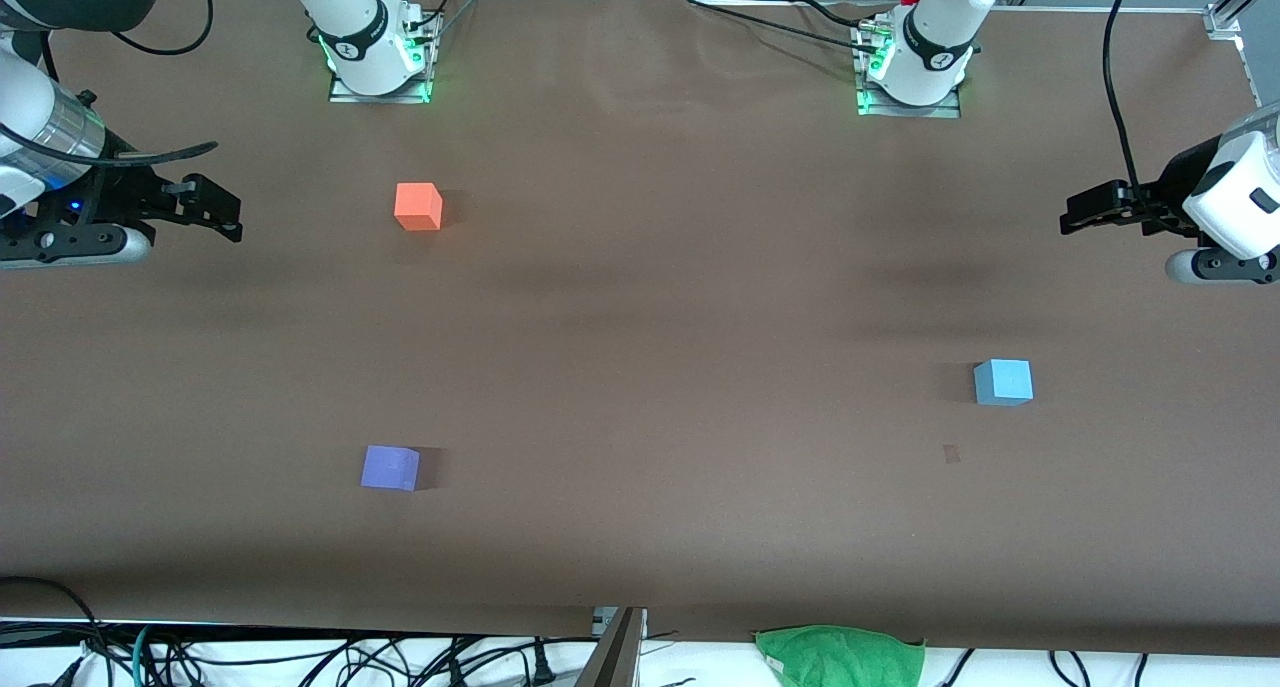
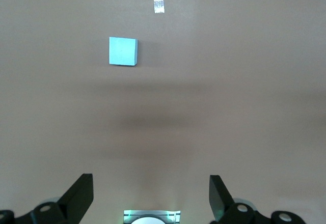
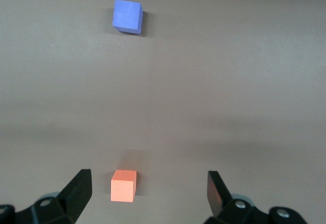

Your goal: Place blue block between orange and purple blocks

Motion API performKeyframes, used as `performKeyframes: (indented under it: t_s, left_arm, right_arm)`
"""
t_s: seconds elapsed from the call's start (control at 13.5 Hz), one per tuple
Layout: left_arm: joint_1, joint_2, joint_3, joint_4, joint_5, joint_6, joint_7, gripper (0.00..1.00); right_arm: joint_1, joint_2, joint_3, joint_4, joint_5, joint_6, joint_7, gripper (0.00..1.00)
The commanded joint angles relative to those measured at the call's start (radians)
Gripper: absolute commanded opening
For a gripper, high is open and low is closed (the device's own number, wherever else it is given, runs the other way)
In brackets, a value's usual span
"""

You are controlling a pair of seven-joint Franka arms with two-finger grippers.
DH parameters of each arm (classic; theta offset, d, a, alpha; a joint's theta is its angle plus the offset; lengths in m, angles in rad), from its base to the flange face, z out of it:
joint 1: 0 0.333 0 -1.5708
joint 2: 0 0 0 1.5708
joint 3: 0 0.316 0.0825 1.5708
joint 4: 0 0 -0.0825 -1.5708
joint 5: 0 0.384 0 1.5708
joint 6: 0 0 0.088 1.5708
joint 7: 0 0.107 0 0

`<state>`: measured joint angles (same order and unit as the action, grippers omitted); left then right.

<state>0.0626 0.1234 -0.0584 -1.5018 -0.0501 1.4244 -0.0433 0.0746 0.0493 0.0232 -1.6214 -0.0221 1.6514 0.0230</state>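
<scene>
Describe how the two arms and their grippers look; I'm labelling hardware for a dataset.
Both arms are glossy white with black joint bands, black cables trailing, on metal base plates lit green. The left gripper and right gripper are black with dark, wedge-shaped fingers; the right arm has a ribbed silver wrist section.

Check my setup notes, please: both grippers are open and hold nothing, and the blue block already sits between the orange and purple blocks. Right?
One thing is wrong. The blue block sits alone toward the left arm's end of the table, not between the orange block and purple block; the front view shows it. The left gripper and right gripper are open and hold nothing.
</scene>
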Motion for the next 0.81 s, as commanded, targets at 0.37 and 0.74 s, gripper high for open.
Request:
performKeyframes:
  t_s: [0.37, 0.74]
  left_arm:
    - [-0.007, 0.016, -0.001, 0.031, 0.024, -0.030, -0.007, 1.00]
    - [-0.009, 0.016, -0.003, 0.031, 0.024, -0.030, -0.007, 1.00]
  right_arm:
    - [-0.009, 0.003, 0.006, 0.015, -0.012, -0.004, -0.015, 1.00]
    - [-0.007, 0.003, 0.006, 0.015, -0.012, -0.004, -0.015, 1.00]
